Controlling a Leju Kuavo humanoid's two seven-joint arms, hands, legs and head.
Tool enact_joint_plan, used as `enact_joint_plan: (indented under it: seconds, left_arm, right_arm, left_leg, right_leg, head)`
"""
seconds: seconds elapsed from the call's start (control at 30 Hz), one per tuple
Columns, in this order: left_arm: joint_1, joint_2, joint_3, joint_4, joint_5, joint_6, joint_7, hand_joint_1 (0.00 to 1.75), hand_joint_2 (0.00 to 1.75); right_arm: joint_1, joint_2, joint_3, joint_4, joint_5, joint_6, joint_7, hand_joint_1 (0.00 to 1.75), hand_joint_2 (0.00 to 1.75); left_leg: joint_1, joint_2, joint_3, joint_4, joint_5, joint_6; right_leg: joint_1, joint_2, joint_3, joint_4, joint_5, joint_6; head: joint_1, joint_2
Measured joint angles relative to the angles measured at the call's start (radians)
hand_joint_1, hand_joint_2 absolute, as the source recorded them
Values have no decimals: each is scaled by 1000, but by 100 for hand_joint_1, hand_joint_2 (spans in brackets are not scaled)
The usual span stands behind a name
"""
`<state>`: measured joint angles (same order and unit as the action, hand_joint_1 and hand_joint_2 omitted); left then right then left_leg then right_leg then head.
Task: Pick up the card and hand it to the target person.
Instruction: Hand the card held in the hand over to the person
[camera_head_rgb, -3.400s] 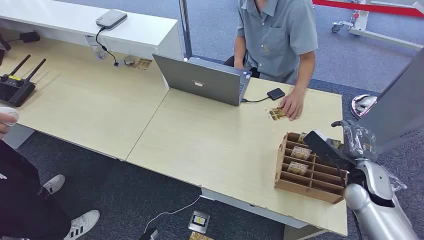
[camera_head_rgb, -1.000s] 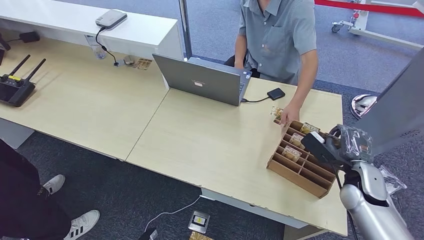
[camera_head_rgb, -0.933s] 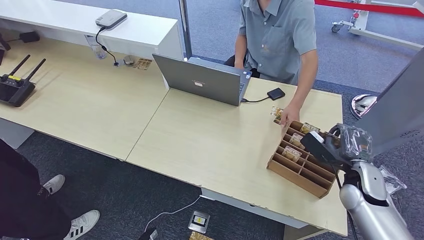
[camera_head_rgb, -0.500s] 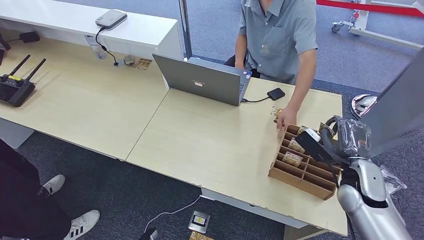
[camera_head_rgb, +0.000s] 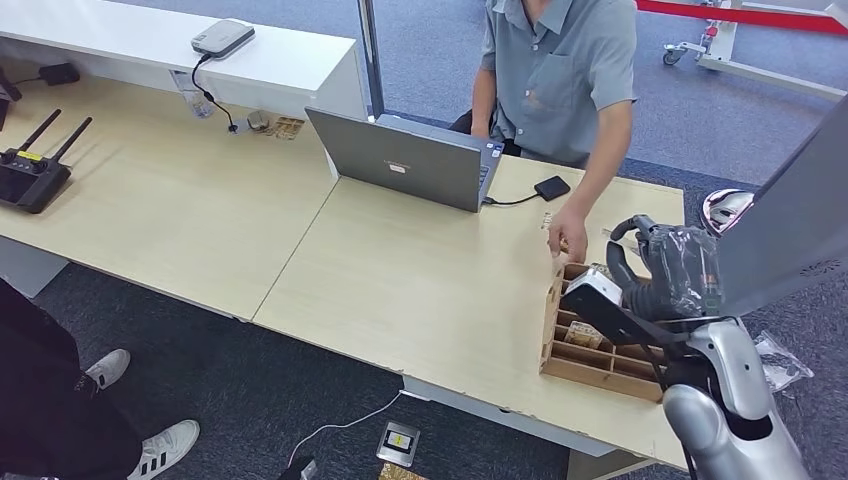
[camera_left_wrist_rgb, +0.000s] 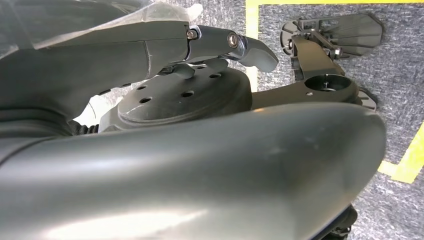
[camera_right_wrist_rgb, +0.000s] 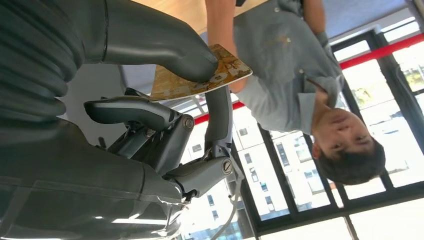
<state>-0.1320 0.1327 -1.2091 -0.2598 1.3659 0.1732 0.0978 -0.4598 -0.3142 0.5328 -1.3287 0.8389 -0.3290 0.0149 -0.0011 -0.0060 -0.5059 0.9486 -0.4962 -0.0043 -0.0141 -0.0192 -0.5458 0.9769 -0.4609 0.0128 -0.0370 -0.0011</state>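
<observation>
The card (camera_right_wrist_rgb: 200, 75), orange-brown with a worn print, is pinched between the thumb and a finger of my right hand (camera_right_wrist_rgb: 150, 55). In the head view, my right hand (camera_head_rgb: 665, 268), wrapped in clear plastic, hangs above the far end of the wooden slotted box (camera_head_rgb: 590, 362) at the desk's right end. The person in a grey shirt (camera_head_rgb: 560, 70) sits behind the desk, and one of their hands (camera_head_rgb: 567, 233) reaches down to the box's far left corner, close to my hand. My left hand (camera_left_wrist_rgb: 225, 42) hangs over the floor with a finger stretched out and nothing in it.
More cards (camera_head_rgb: 590, 336) stand in the box's slots. An open laptop (camera_head_rgb: 405, 160) and a small black drive (camera_head_rgb: 551, 187) lie further back on the desk (camera_head_rgb: 420, 280). A router (camera_head_rgb: 30, 175) sits far left. Another person's legs (camera_head_rgb: 60, 400) stand at the lower left.
My right hand has lifted out of the box with the card and moved left, toward the person. The box has turned on the desk. The person's hand stays at its far corner.
</observation>
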Motion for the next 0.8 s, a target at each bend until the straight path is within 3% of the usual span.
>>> enact_joint_plan:
  seconds: [0.53,0.6,0.67,0.73,0.8]
  left_arm:
    - [-1,8,-12,0,-32,-33,-11,0,0]
    - [-1,8,-17,0,-33,-33,-11,0,0]
    - [-1,8,-20,0,-36,-34,-11,0,0]
    - [-1,8,-22,0,-39,-35,-10,0,0]
    - [-2,8,-23,0,-41,-36,-9,0,0]
  right_arm:
    - [8,30,57,-17,-15,34,-25,175,175]
    - [8,33,64,-10,-6,32,-21,145,175]
    - [8,34,70,-3,15,33,-10,58,175]
    - [8,34,76,3,52,37,12,0,175]
    - [8,35,81,12,90,48,39,0,175]
  left_leg:
    - [0,0,0,0,0,0]
    - [0,0,0,0,0,0]
    - [0,0,0,0,0,0]
    - [0,0,0,0,0,0]
    - [0,0,0,0,0,0]
  right_leg:
    - [0,0,0,0,0,0]
    - [0,0,0,0,0,0]
    - [0,0,0,0,0,0]
    - [0,0,0,0,0,0]
    - [0,0,0,0,0,0]
  head:
    - [0,0]
    - [0,0]
    - [0,0]
    - [0,0]
    - [0,0]
